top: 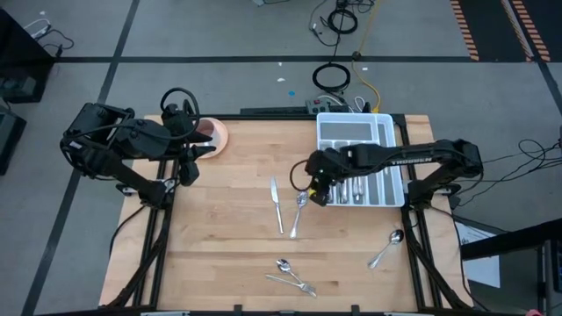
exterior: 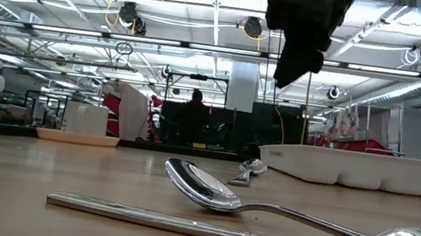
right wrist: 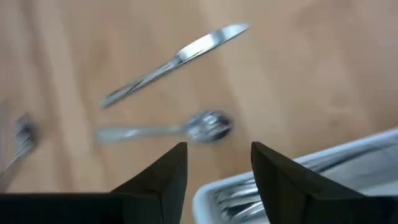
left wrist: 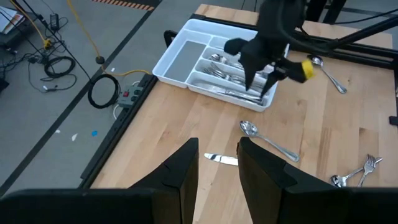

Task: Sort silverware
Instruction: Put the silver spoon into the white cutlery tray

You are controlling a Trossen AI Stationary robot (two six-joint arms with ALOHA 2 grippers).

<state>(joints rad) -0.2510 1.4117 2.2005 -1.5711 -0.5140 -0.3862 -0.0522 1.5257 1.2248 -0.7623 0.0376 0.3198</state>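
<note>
while right gripper (top: pixel 318 189) hovers open, spoon (top: pixel 299 211), knife (top: pixel 277 204)

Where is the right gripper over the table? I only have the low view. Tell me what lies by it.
Observer: The right gripper hangs open and empty beside the tray's left wall, with a spoon on the wood next to it.
Operator: Count the loose pieces.
Observer: Five that I can make out: that spoon, a knife alongside it, a second spoon near the right edge, and a third spoon with a fork at the near edge.
Operator: Report the left arm.
Observer: The left gripper is open by the pink plate, far left.
</note>
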